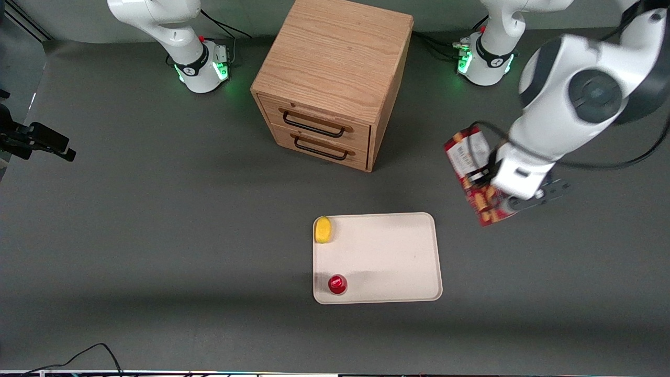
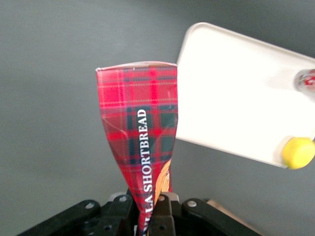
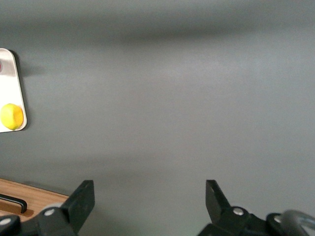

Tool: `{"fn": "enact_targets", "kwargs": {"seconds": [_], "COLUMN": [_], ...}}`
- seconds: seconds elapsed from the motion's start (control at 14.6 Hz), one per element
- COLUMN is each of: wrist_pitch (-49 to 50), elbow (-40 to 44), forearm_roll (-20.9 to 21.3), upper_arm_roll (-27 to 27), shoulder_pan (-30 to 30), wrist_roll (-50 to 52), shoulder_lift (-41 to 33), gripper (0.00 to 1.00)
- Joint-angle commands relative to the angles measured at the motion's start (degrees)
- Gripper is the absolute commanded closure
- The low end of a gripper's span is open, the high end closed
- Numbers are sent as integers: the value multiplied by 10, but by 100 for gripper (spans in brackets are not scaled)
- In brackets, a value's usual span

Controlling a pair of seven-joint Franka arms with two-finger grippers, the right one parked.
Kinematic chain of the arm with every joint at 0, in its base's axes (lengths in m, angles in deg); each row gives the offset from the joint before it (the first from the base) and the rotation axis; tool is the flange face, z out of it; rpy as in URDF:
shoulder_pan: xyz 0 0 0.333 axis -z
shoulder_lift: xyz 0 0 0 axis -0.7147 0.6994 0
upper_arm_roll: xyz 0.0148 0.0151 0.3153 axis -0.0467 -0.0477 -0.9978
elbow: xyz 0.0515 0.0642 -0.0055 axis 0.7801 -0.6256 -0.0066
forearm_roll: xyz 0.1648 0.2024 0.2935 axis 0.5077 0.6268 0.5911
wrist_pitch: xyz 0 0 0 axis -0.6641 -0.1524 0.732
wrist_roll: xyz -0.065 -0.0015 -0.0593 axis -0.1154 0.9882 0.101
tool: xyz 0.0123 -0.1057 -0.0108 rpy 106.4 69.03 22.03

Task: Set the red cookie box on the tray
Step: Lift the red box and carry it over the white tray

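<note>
The red cookie box (image 1: 470, 173) is a long dark red carton with a white label at its end farther from the front camera. It hangs tilted above the table, held by my gripper (image 1: 497, 195) toward the working arm's end of the table. In the left wrist view the tartan red cookie box (image 2: 140, 142) is pinched between the black fingers (image 2: 118, 209) of my gripper (image 2: 146, 209), which is shut on it. The cream-white tray (image 1: 387, 256) lies on the table nearer the front camera than the box and apart from it; the tray (image 2: 231, 98) also shows beside the box.
A yellow lemon-like fruit (image 1: 323, 229) and a small round red-topped can (image 1: 337, 284) sit on the tray along its edge toward the parked arm. A wooden two-drawer cabinet (image 1: 332, 78) stands farther from the front camera than the tray.
</note>
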Motion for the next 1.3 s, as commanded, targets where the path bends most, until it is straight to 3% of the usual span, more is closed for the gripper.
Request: {"fn": "enact_targets", "kwargs": {"seconds": [0.0,0.34,0.68,1.23], "wrist_pitch": [-65,-243,-316,-365], "elbow": [73,74,69,62], "forearm_roll": [5,76,133,144], "upper_arm_roll": [4,6,7,2], "shoulder_pan": [22,56,59,51], "wrist_roll": [43,112,124,121], "shoulder_lift": [102,209,260,309], "gripper": [100,100,100,100]}}
